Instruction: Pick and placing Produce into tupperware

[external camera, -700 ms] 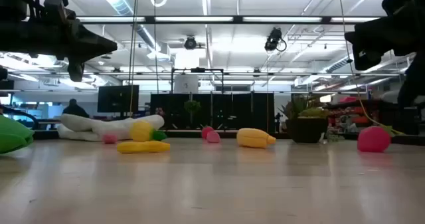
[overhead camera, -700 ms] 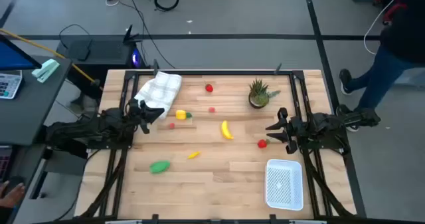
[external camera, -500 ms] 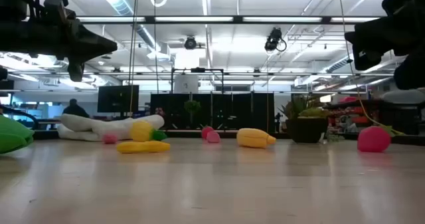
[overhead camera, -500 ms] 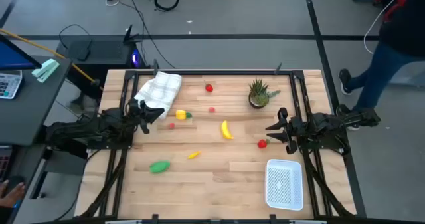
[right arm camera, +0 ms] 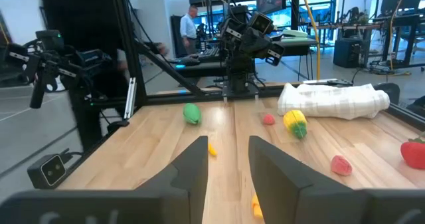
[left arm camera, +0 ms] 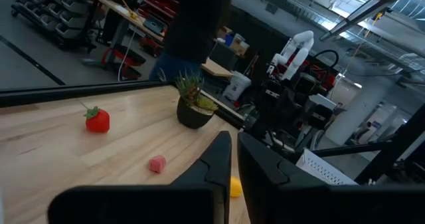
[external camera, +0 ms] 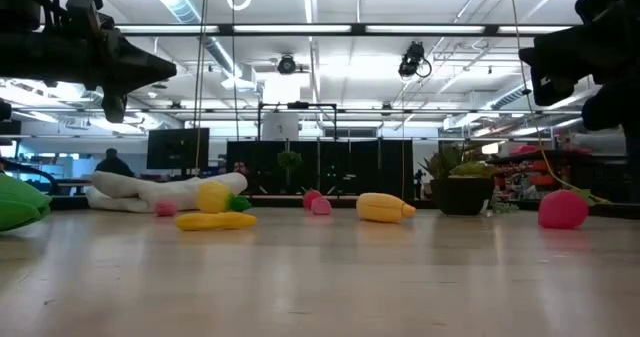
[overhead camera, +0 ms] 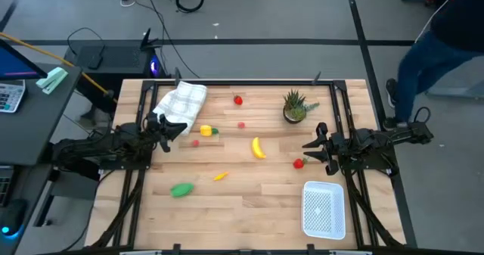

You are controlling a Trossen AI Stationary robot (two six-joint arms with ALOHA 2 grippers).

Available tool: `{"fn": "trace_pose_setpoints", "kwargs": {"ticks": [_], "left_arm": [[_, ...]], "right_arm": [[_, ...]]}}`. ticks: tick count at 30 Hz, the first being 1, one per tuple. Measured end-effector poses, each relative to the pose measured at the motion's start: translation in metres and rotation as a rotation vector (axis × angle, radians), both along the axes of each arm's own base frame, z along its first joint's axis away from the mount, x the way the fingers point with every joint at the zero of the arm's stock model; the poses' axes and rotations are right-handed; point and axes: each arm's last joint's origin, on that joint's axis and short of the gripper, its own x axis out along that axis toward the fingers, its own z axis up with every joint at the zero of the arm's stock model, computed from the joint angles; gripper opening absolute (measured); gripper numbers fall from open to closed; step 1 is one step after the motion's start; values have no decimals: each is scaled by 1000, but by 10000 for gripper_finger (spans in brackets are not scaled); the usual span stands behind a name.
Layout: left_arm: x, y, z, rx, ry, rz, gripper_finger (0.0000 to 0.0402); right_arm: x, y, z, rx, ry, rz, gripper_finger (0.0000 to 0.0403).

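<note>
Both arms parked at table edges, nothing grasped. Left gripper (overhead camera: 175, 128) hovering beside white cloth (overhead camera: 181, 101), fingers nearly closed, only a slit between them, holding nothing. Right gripper (overhead camera: 316, 147) spread apart, empty, pointing level across table, red piece (overhead camera: 299, 163) just beside it, probably first pick given short carry to tupperware (overhead camera: 324, 208) at near right corner. Tupperware empty; 0 pieces placed. Banana (overhead camera: 259, 147) mid-table, green piece (overhead camera: 181, 188) and small orange piece (overhead camera: 220, 176) on left half, potted plant (overhead camera: 294, 106) at far side.
</note>
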Motion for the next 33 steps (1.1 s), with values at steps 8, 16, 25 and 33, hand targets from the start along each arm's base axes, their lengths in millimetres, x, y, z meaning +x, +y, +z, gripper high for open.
{"fn": "trace_pose_setpoints", "kwargs": {"ticks": [8, 16, 25, 33], "left_arm": [[0, 0, 0, 0, 0, 0, 38], [0, 0, 0, 0, 0, 0, 36], [0, 0, 0, 0, 0, 0, 28], [0, 0, 2, 1, -22, -1, 36]], "right_arm": [[0, 0, 0, 0, 0, 0, 117], [0, 0, 0, 0, 0, 0, 117], [0, 0, 0, 0, 0, 0, 117], [0, 0, 0, 0, 0, 0, 117]]}}
